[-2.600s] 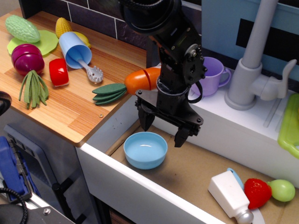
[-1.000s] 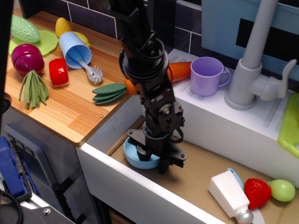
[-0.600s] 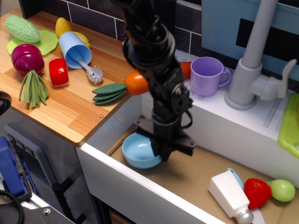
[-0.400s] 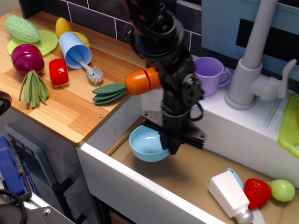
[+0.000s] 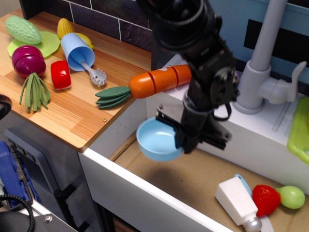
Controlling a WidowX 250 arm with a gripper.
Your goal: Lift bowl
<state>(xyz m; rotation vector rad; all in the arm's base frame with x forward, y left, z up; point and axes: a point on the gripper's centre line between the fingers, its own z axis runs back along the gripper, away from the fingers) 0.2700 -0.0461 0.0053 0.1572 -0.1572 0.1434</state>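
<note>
The small light blue bowl [image 5: 157,139] hangs tilted in the air above the sink floor [image 5: 203,181], its glossy inside facing up and left. My black gripper [image 5: 184,140] is shut on the bowl's right rim and holds it clear of the floor, near the sink's left wall. The arm rises from the gripper to the top of the frame and hides the purple mug behind it.
On the wooden counter [image 5: 72,104] lie a toy carrot [image 5: 149,83], a tipped light blue cup [image 5: 77,51], a red cup [image 5: 61,74] and toy vegetables. A grey faucet [image 5: 263,72] stands right. A white bottle [image 5: 239,202], strawberry [image 5: 266,199] and green fruit [image 5: 292,196] lie in the sink.
My gripper came down on the bowl, shut on its right rim, then rose and moved right with the bowl, which now hangs off the sink floor.
</note>
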